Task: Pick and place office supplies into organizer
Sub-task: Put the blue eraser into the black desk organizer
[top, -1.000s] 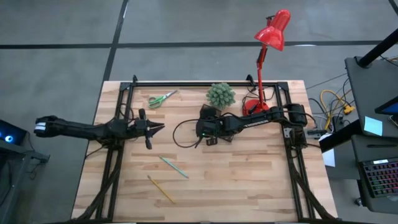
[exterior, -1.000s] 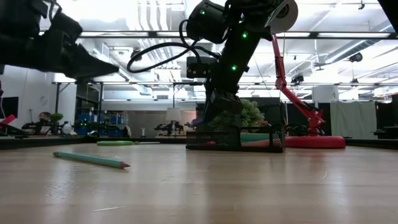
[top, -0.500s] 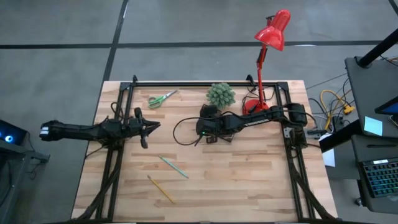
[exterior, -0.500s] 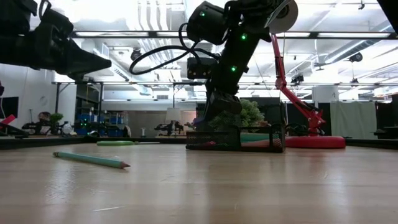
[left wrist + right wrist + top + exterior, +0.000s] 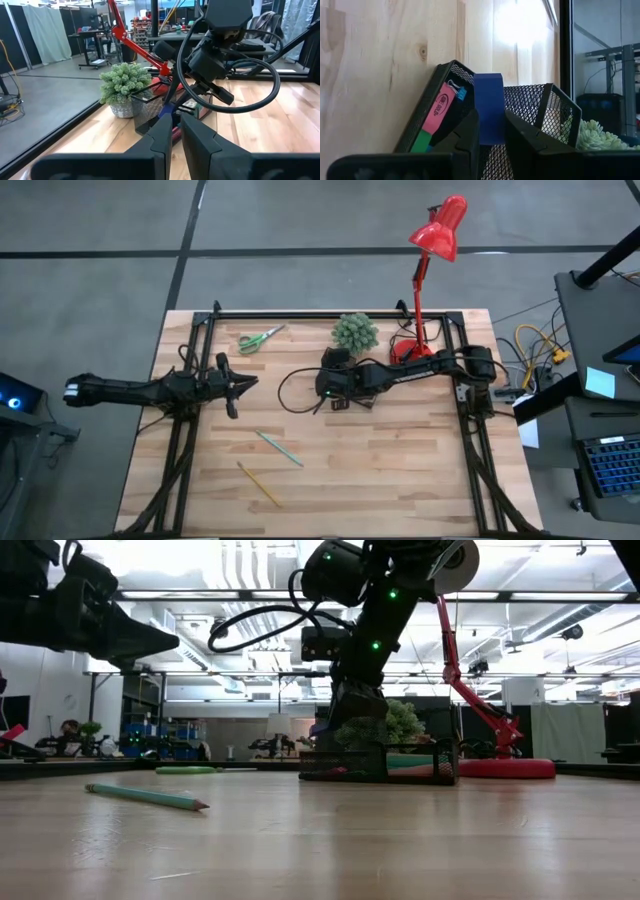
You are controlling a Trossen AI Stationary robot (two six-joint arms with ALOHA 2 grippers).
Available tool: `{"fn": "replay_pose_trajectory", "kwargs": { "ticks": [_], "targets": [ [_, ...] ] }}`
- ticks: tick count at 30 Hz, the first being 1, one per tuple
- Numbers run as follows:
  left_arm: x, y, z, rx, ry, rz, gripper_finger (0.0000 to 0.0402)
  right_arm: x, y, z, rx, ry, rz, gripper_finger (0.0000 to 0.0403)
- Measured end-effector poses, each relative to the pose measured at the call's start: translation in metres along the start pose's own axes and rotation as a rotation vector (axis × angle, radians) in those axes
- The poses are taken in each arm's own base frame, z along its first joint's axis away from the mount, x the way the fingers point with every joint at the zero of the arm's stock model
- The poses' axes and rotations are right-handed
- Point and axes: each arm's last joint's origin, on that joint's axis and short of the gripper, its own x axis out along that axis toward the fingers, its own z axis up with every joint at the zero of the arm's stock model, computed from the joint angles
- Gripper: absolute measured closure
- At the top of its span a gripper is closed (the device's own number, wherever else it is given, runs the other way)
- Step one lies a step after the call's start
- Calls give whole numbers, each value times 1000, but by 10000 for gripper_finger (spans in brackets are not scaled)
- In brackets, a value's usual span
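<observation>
Right gripper stays clamped on a blue block, poised over the black mesh organizer at table centre, unchanged over the last second: release looks imminent. Left gripper, fingers nearly together and empty, stays at 9 o'clock. Scissors at 11, teal pen and yellow pencil at 7 remain out.

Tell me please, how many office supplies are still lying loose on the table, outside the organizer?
3: green-handled scissors near the far left edge, a teal pen at the middle, a yellow pencil nearer the front. The arms or the organizer may hide smaller pieces.
</observation>
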Motion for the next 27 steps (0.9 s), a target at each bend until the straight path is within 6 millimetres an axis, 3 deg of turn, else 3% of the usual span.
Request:
{"fn": "replay_pose_trajectory", "kwargs": {
  "ticks": [27],
  "targets": [
    [4,-1,-5,18,54,-2,375,-1,1,-4,3,37,25,333]
  ]
}}
